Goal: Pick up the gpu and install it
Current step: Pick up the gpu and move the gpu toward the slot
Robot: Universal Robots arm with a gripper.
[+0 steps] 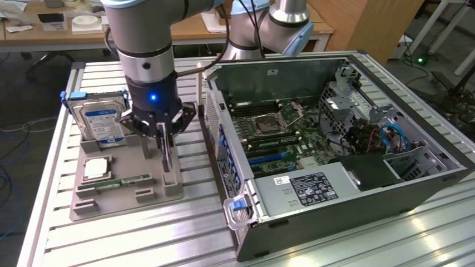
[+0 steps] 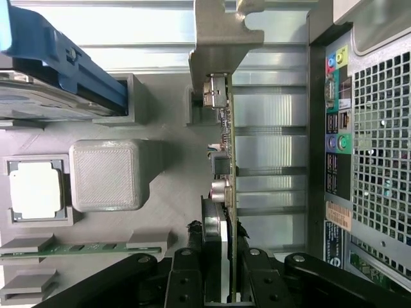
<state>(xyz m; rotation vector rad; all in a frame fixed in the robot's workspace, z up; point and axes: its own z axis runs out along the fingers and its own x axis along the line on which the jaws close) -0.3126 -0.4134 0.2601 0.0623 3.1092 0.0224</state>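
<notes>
Arm upright, upper left of exterior view; black gripper pointing down, clamped on thin dark gpu card w/ silver bracket, edge-up at grey plastic holder tray. Tray also holds silver hard drive, green memory stick.

I can read no text from here. The blue-and-white label on the drive, the black label on the power supply and the orange sticker on the case are too small to read; the gpu shows no legible marking.
</notes>
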